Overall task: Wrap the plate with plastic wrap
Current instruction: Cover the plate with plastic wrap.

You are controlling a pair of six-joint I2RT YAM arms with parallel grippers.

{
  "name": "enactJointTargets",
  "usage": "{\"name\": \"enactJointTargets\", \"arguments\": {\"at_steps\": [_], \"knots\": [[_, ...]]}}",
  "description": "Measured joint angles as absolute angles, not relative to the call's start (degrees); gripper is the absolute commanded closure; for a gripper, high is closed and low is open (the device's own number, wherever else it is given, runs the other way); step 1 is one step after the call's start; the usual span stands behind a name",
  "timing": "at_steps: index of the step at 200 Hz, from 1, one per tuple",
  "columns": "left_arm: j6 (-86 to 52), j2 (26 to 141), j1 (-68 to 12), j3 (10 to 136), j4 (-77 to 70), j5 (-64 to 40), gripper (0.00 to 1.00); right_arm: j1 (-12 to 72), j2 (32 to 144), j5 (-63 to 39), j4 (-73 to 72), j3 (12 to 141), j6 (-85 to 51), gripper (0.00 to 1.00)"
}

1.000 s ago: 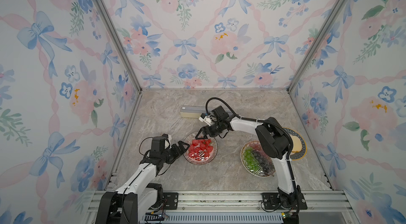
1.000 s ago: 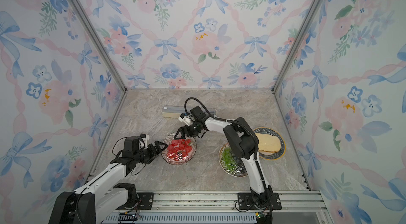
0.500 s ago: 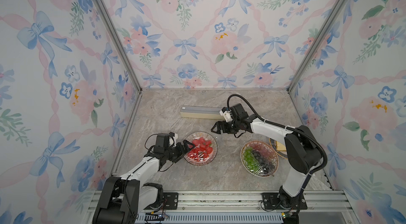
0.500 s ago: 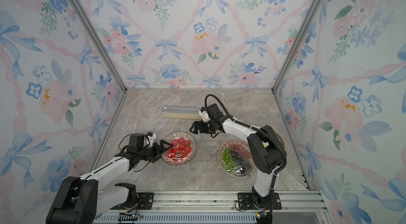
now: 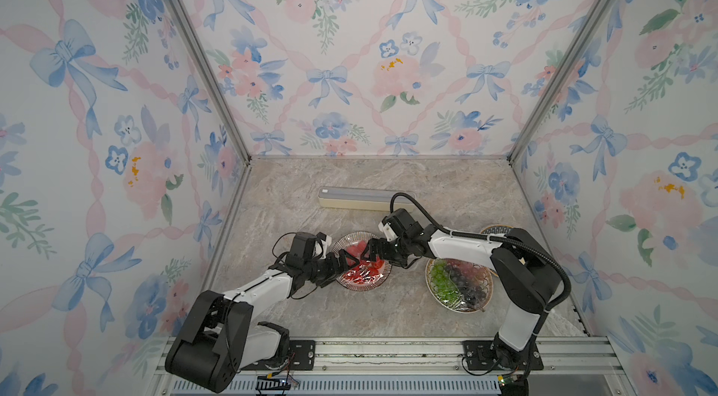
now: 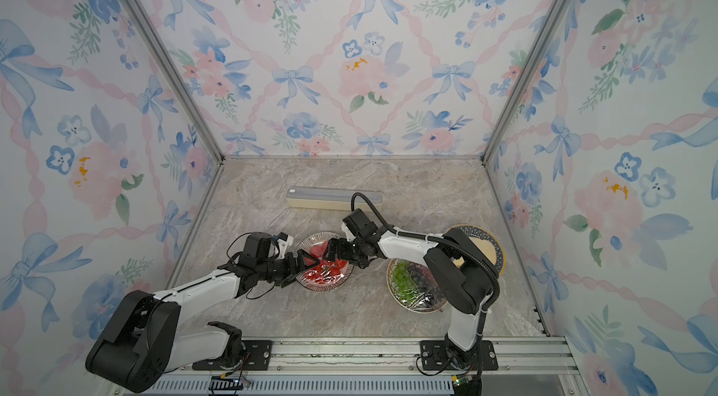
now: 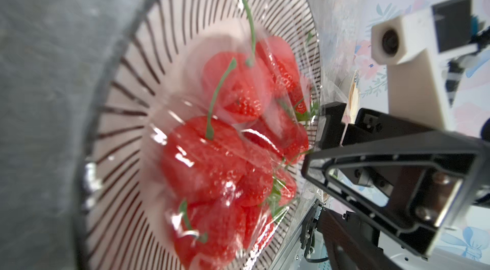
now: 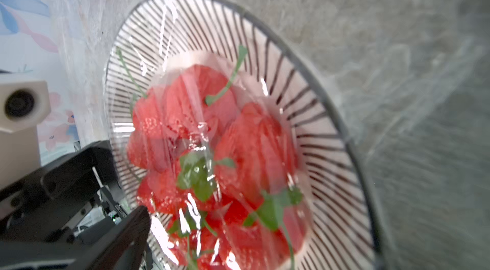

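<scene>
Locate the plate (image 5: 361, 290) of red fruit (image 7: 201, 165) near the middle of the table (image 5: 349, 320), between the 2 arms. The plastic wrap (image 7: 185, 133) lies over the fruit as a clear, glossy, creased film. In both wrist views it extends across the striped inner face of the plate toward the rim. You cannot tell whether it is tucked under the rim.

The left gripper (image 5: 342, 267) sits at the plate edge nearest the left arm. Its fingers (image 8: 79, 165) are spread wide and hold nothing. The right gripper (image 5: 375, 256) hangs over the opposite edge of the plate. Its fingers (image 7: 371, 157) are also spread wide and empty. You cannot tell whether any fingertip touches the film.

The box (image 5: 361, 199), long and cream with a pale top, lies flat behind the plate toward the back wall.

A 2nd plate (image 5: 458, 310), holding green and dark grapes (image 5: 447, 281) under film, sits just to the right. A 3rd plate (image 6: 495, 254) is partly hidden behind the right arm.
</scene>
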State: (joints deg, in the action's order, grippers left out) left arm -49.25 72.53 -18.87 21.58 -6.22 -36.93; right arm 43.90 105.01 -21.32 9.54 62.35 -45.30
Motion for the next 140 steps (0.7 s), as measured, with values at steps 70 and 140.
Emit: {"name": "enactJointTargets", "arguments": {"at_steps": [70,140], "knots": [[-49.6,74.2,-20.6,22.2,-10.7,-30.0,0.02,39.3,104.7,-15.9,11.7,65.4,-45.0,0.03],[-47.8,77.5,-21.1,23.6,-13.7,-29.5,0.02,44.2,99.7,-14.2,13.3,59.9,-52.2,0.03]]}}
